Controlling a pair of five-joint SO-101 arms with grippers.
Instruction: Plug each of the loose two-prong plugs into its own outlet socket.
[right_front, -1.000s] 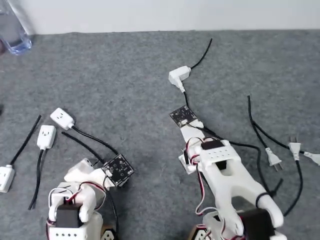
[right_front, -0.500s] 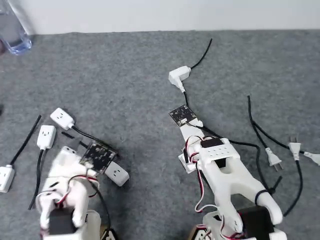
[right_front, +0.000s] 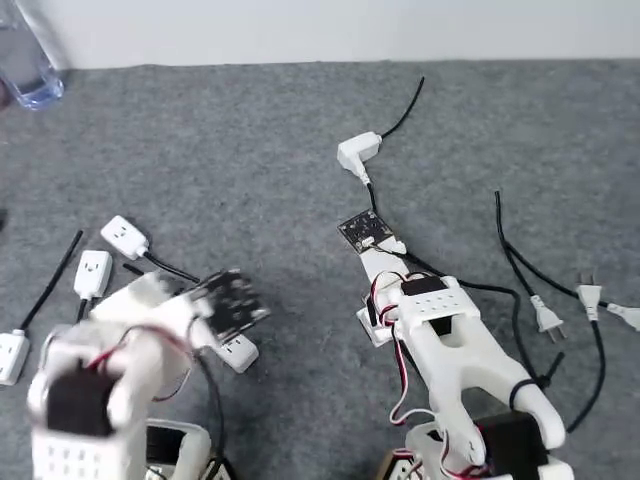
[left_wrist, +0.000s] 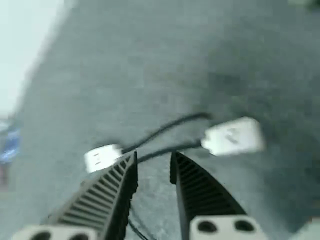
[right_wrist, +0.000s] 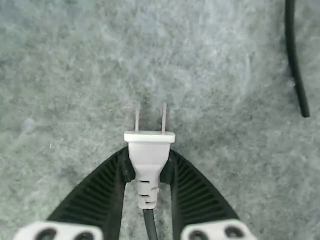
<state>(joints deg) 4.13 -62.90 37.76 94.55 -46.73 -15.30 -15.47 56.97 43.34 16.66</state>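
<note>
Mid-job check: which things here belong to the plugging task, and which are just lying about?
Job:
held plug
loose plugs
sockets

Lying about:
clear bottle

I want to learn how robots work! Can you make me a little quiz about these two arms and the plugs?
1. True or false: the right gripper is shut on a white plug.
2. What is between the fingers of the left gripper? A) a socket B) nothing C) a bottle
3. Fill in: the held plug has ___ metal prongs sticking out.

Key: 1 true; 2 B; 3 two.
</note>
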